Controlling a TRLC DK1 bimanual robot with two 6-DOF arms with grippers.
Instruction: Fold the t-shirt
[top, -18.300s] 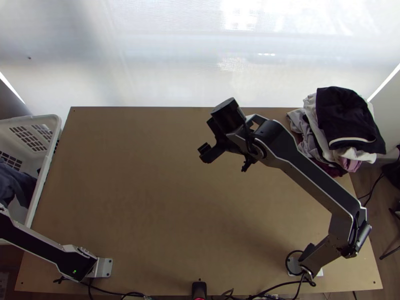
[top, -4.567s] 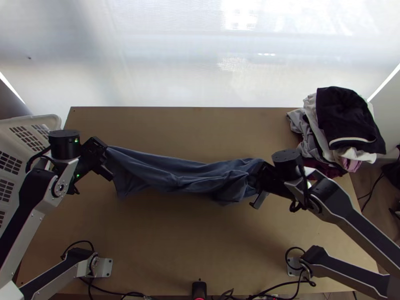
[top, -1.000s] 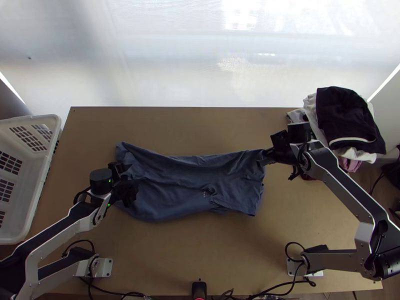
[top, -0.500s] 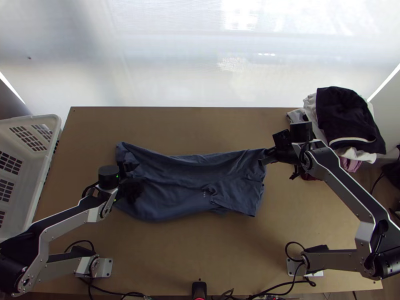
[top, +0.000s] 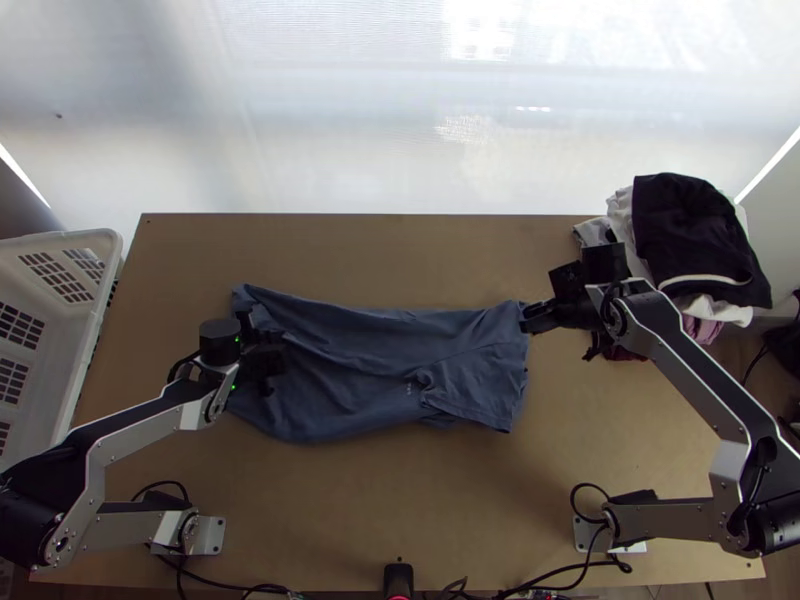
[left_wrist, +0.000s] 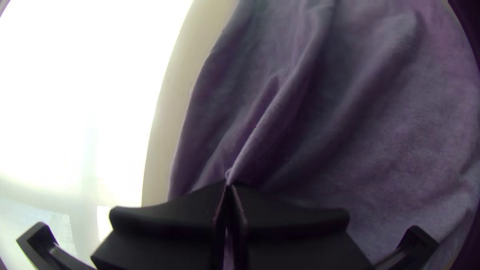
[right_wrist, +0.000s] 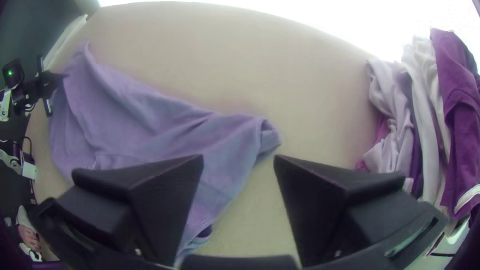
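Pinches the blue t-shirt (top: 400, 365) at its left end.
Has left tool (top: 273, 358) closed on a crease of cloth and right tool (top: 530, 318) wide apart, gripping nothing, by the far right corner; lies loosely spread, wrinkled, mid-worktop (top: 400, 490).

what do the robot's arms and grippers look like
The left arm and right arm have silver-grey links with black top faces, black joints and thin black cables. Small green lights glow on the left one. The jaws on both are wide, flat and black.
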